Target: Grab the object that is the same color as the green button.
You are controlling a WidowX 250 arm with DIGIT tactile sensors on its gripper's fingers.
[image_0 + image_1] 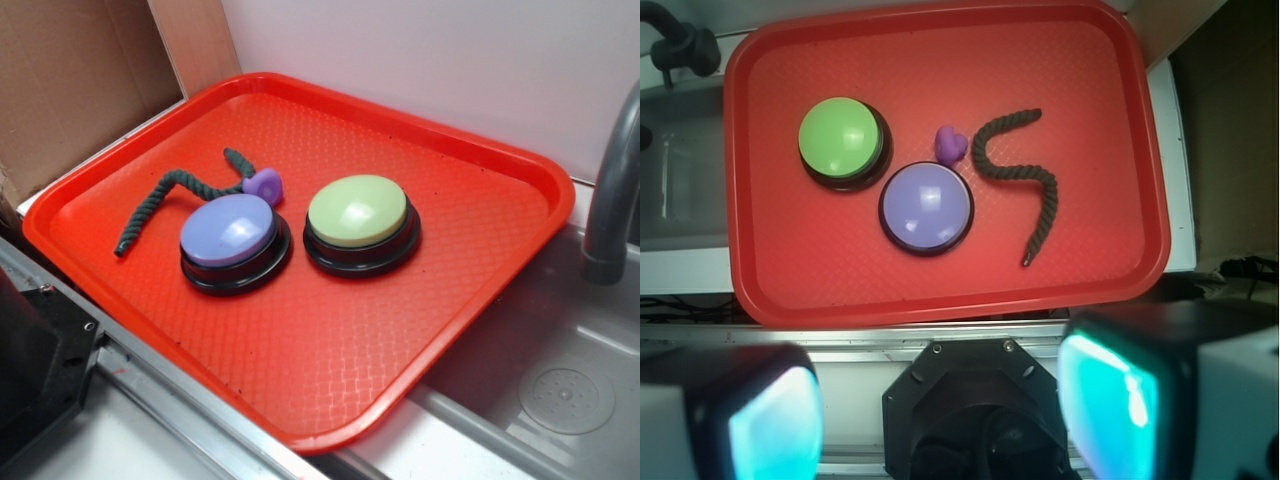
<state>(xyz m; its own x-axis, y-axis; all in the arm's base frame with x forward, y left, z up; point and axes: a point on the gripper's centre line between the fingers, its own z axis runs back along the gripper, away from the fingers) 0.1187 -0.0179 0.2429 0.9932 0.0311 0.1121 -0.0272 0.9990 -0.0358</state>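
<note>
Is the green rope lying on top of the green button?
No, the green rope lies flat on the red tray, apart from the green button, with the purple button between them.

Red tray (480,330), purple button (228,230), purple knob (265,184)

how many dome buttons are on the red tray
2. The green button sits near the tray's middle, and the purple button stands close beside it, next to the dark green rope. Both views show the whole tray, so none seems hidden.
</note>
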